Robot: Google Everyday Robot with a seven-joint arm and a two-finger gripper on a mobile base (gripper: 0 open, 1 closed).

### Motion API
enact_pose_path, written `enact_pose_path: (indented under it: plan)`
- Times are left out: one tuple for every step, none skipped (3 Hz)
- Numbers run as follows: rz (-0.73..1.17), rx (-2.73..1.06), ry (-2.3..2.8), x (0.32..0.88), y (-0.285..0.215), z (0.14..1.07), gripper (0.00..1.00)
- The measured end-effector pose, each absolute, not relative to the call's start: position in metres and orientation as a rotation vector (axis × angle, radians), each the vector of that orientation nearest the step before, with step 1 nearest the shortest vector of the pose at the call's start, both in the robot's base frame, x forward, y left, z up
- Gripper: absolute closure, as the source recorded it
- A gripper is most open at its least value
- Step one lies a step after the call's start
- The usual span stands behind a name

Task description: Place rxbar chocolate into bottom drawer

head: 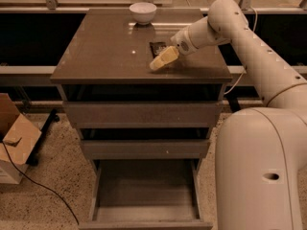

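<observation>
The rxbar chocolate (155, 47), a small flat black bar, lies on the cabinet top right of centre. My gripper (161, 61) hangs over the bar's near end, its pale tip pointing left and down, and covers part of the bar. Whether it touches the bar does not show. The bottom drawer (146, 191) is pulled out at floor level, a wide shallow grey tray with nothing seen in it.
A white bowl (143, 12) stands at the back of the cabinet top (105, 51). The two upper drawers (144, 114) are shut. A cardboard box (13, 143) and a black cable (43, 186) lie on the floor at the left. My base (264, 171) stands right of the cabinet.
</observation>
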State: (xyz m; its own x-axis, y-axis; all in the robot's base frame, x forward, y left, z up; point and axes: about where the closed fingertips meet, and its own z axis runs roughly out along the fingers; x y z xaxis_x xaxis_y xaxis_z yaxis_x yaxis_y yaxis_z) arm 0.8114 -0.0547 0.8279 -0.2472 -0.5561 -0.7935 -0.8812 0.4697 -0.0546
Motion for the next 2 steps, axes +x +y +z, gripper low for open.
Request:
enact_pose_path:
  plan:
    - [0.541,-1.208,1.94,0.8153,-0.0502,0.8233,0.25]
    - [0.557,-1.226,1.94,0.8152,-0.0477,0.8217,0.49]
